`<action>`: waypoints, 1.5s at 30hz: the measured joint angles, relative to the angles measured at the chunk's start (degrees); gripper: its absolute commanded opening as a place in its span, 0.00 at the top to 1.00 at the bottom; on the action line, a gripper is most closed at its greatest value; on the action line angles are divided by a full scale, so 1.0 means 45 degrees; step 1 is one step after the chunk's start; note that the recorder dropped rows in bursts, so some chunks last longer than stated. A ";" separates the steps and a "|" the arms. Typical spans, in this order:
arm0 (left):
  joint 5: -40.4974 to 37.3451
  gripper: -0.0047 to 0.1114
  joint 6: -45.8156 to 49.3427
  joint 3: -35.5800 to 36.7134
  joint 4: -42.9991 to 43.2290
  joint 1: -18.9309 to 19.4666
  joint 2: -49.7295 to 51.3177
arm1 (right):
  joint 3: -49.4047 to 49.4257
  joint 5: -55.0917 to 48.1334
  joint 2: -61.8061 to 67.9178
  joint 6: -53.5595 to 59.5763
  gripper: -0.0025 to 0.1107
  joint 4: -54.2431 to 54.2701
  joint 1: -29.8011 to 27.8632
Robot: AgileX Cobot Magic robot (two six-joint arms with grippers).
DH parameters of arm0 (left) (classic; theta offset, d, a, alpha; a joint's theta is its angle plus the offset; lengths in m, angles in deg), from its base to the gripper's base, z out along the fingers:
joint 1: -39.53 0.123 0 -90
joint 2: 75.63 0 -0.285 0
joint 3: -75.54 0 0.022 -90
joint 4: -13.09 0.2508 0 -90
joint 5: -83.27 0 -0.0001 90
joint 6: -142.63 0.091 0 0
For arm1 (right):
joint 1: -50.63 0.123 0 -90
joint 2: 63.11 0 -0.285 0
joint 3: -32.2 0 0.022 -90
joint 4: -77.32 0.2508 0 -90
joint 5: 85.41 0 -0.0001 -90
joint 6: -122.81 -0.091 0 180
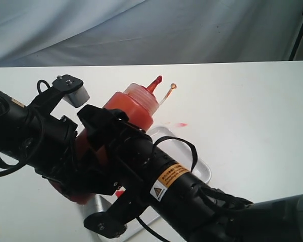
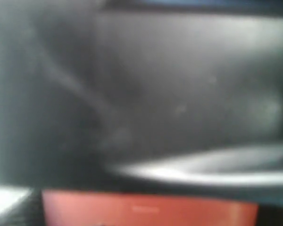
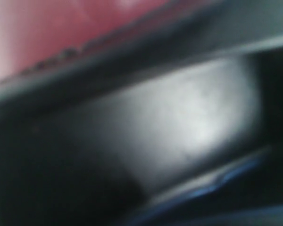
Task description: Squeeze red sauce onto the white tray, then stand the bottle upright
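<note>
The bottle (image 1: 134, 108), orange-red and translucent, hangs tilted above the near end of the white tray (image 1: 202, 174). Its red nozzle (image 1: 154, 84) points up and away, and the small tip cap (image 1: 172, 86) dangles beside it. My left gripper (image 1: 83, 151) opens around the bottle's lower body and my right gripper (image 1: 108, 128) clamps its upper body; the arms hide most of both jaws. A smear of red sauce (image 1: 181, 124) lies on the table just beyond the tray. Both wrist views are blurred, showing only the red bottle wall (image 2: 146, 209) (image 3: 61, 28) against dark gripper parts.
The white table (image 1: 252, 111) stretches to the right and behind, ending at a grey cloth backdrop (image 1: 141, 30). A dark stand leg (image 1: 300, 30) rises at the far right. My two arms cover the middle left and the near middle and right of the scene and most of the tray.
</note>
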 measured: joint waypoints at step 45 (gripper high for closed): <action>0.1194 0.96 -0.0316 -0.0280 -0.0150 -0.0238 -0.0543 | -0.0026 0.1997 -0.0946 0.0001 0.31 0.4063 0.1232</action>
